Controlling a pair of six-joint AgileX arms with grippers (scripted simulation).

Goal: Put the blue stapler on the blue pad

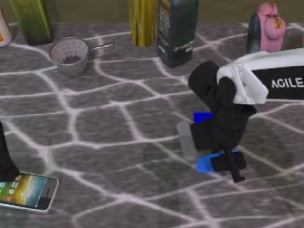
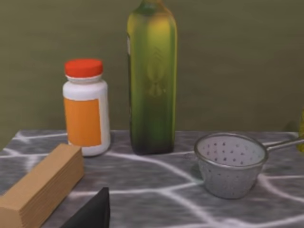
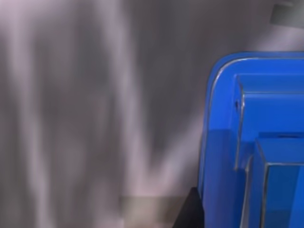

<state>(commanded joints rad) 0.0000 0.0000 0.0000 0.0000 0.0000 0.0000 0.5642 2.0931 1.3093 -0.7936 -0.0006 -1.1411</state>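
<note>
My right gripper [image 1: 228, 166] hangs low over the right middle of the table, shut on the blue stapler [image 1: 203, 164], whose end sticks out to its left. In the right wrist view the stapler [image 3: 256, 142] fills one side, with one black finger [image 3: 189, 213] against its long edge; the other finger is out of frame. A corner of the deep-blue pad [image 1: 202, 116] shows just behind the gripper, and the arm hides the remainder. Whether the stapler touches the pad I cannot tell. My left gripper [image 1: 5, 164] is parked at the left edge.
A grey flat piece [image 1: 186, 140] is part of the right gripper, on its left side. A phone [image 1: 26, 190] is front left. A strainer [image 1: 70, 57], green bottle [image 1: 31, 19], yellow bottle [image 1: 142, 21], dark bottle [image 1: 176, 28] and pink object [image 1: 268, 23] line the back. A wooden block [image 2: 38, 190] is near the left gripper.
</note>
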